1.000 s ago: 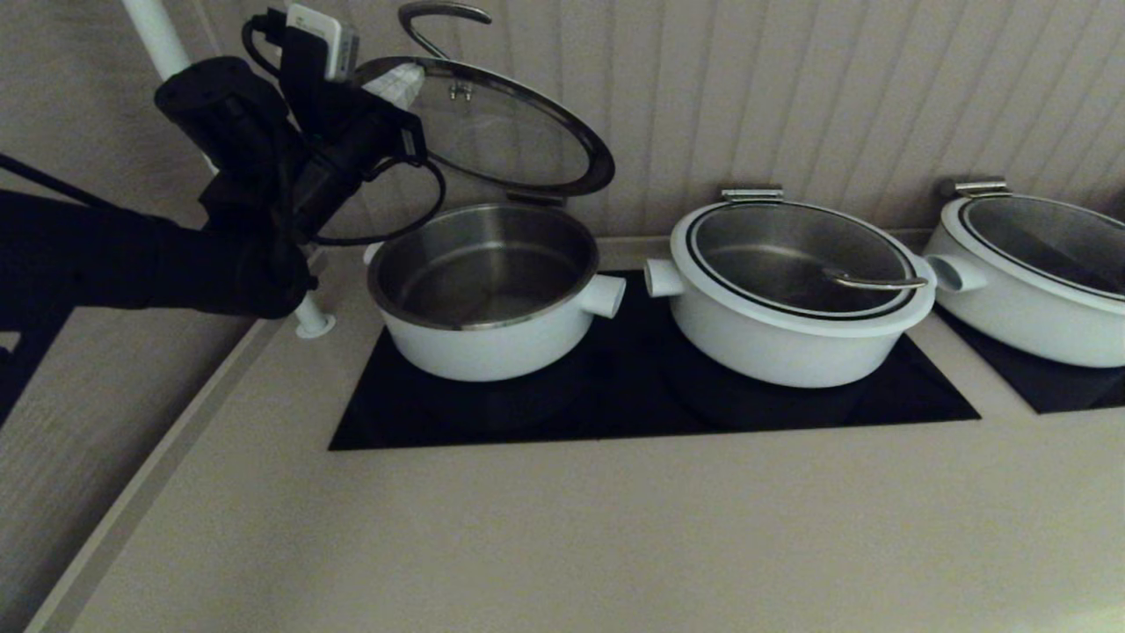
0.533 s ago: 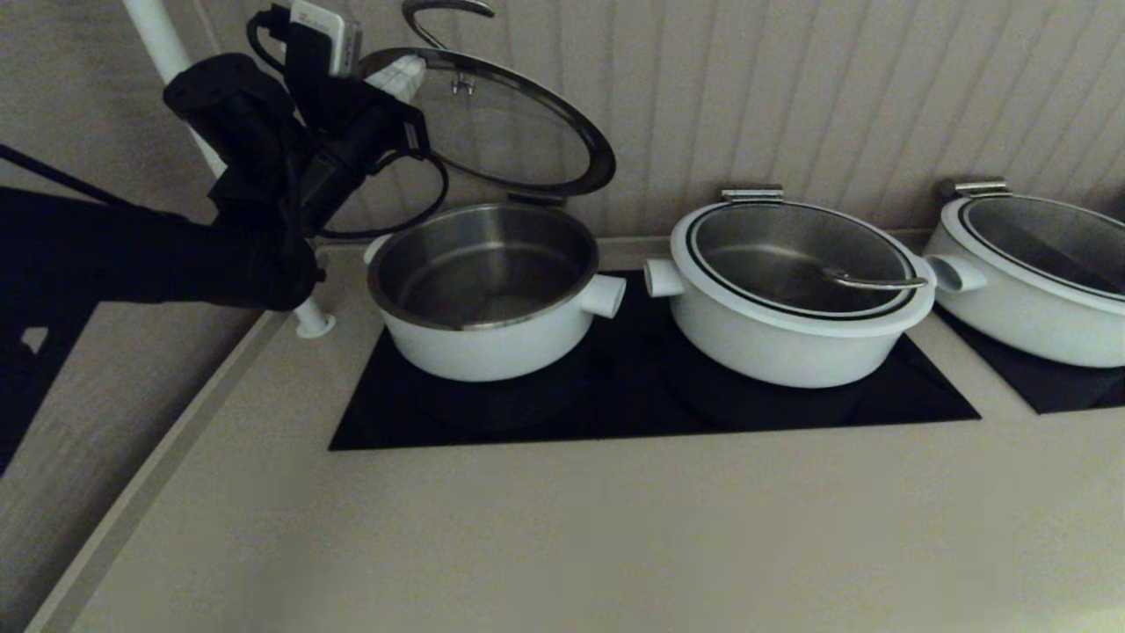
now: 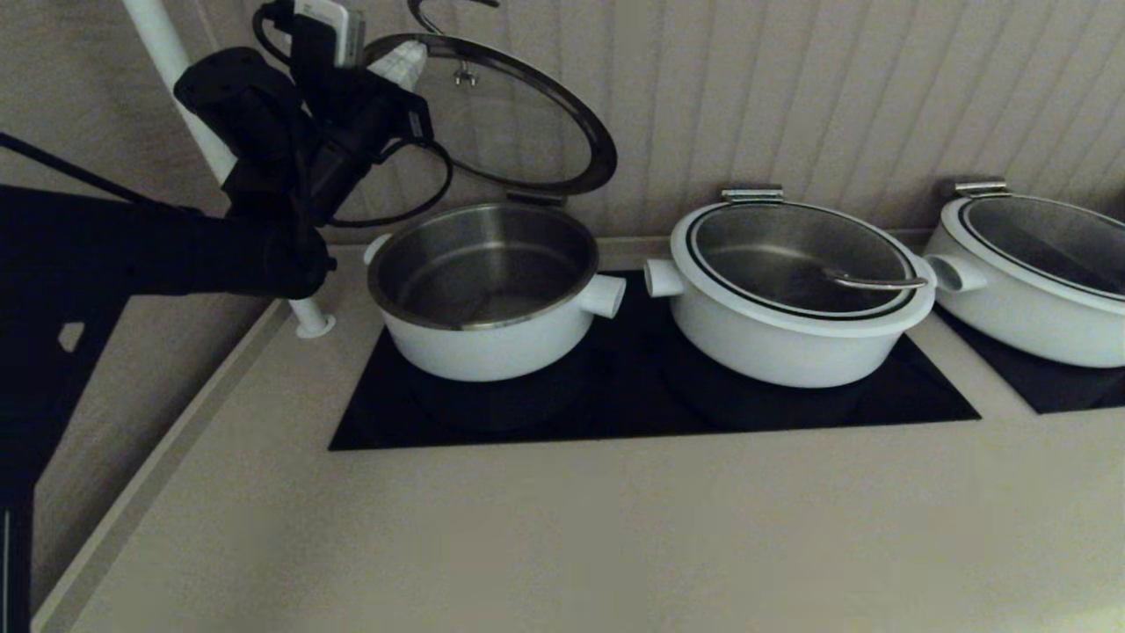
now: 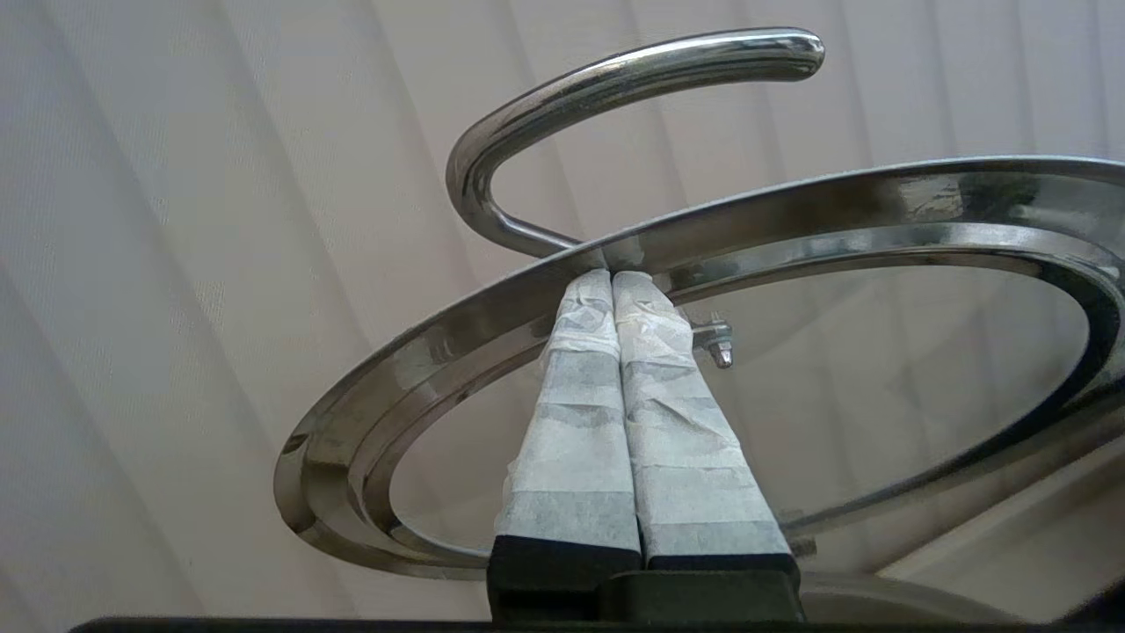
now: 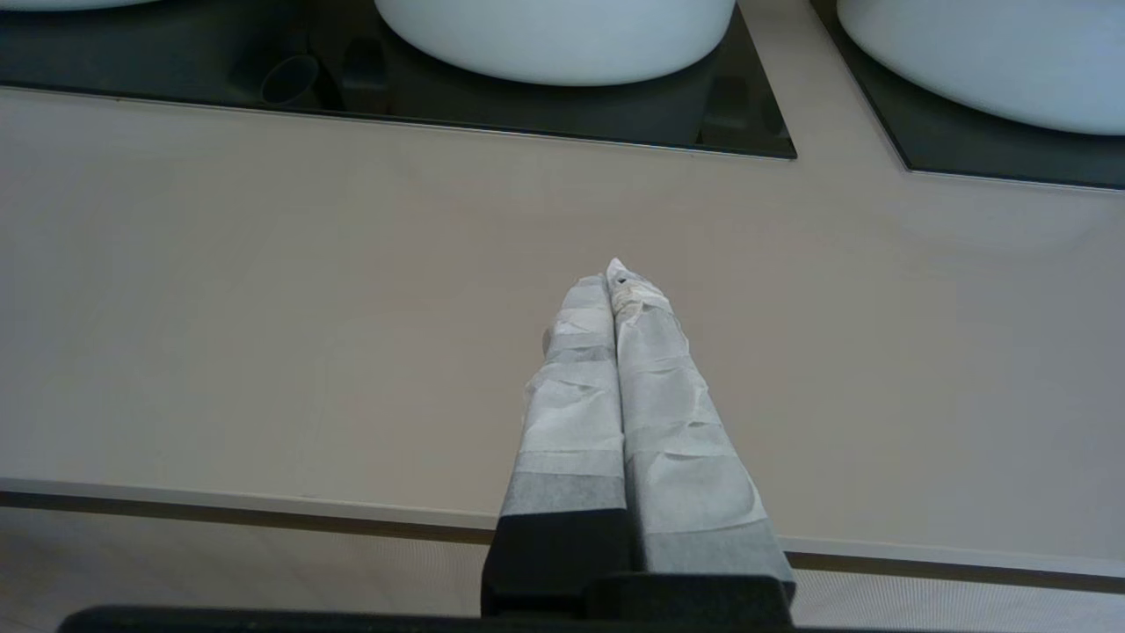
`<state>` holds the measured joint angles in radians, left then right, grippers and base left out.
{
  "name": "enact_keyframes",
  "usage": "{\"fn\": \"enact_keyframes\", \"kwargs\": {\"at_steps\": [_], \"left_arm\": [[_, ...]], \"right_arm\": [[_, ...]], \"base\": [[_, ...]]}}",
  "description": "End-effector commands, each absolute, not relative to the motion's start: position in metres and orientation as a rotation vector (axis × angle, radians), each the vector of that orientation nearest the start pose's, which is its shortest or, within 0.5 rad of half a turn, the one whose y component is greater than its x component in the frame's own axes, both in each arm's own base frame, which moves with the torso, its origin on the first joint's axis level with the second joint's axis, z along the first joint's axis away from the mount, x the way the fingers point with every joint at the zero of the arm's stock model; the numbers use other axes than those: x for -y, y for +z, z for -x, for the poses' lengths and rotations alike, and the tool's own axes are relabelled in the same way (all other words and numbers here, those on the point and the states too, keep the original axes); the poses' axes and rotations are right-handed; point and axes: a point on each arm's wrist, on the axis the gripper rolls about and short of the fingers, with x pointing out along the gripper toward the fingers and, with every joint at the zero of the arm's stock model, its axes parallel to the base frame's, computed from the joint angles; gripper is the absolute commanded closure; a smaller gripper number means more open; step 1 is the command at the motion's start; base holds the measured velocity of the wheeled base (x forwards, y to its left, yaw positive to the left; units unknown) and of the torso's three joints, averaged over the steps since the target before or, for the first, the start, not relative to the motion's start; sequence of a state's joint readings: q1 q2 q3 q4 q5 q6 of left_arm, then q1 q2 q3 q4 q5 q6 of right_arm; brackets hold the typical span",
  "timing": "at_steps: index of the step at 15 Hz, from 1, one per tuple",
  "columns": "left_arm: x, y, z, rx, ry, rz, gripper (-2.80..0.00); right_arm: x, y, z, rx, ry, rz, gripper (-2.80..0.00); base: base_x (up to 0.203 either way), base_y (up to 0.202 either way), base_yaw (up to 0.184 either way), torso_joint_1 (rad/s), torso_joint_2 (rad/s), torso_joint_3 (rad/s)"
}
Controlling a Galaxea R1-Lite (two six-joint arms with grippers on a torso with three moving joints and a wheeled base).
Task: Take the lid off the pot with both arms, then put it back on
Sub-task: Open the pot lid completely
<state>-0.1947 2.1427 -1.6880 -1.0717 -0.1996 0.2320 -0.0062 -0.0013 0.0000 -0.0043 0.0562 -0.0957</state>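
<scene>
The pot stands open on the left of the black cooktop, its steel inside bare. The lid is tilted up steeply behind it, its low back edge at the pot's rear rim, its steel handle at the top. My left gripper is shut, with its tips pressed against the underside of the lid's raised rim. In the left wrist view the gripper touches the lid's rim just below the handle. My right gripper is shut and empty above the counter's front, outside the head view.
Two twin white pots with lids on stand to the right. A white pole rises at the counter's left edge beside my left arm. The ribbed wall stands close behind the lid. Beige counter lies in front.
My left arm has moved up and a little right, tipping the lid slightly higher toward the wall. The pots have not moved.
</scene>
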Motion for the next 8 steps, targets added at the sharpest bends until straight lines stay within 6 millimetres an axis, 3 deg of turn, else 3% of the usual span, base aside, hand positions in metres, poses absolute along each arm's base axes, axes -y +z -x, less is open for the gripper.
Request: {"fn": "enact_keyframes", "kwargs": {"at_steps": [1, 8], "left_arm": [[0.0900, 0.3025, -0.4333, 0.686, -0.303, -0.223, 0.00], [0.0889, 0.3048, -0.4318, 0.693, -0.297, -0.223, 0.00]], "right_arm": [[-0.0014, 0.0760, 0.0228, 0.007, 0.050, 0.097, 0.00], [-0.0014, 0.0760, 0.0228, 0.007, 0.050, 0.097, 0.00]], "base": [[0.000, 0.000, 0.000, 0.000, 0.00, 0.000], [0.000, 0.000, 0.000, 0.000, 0.00, 0.000]]}}
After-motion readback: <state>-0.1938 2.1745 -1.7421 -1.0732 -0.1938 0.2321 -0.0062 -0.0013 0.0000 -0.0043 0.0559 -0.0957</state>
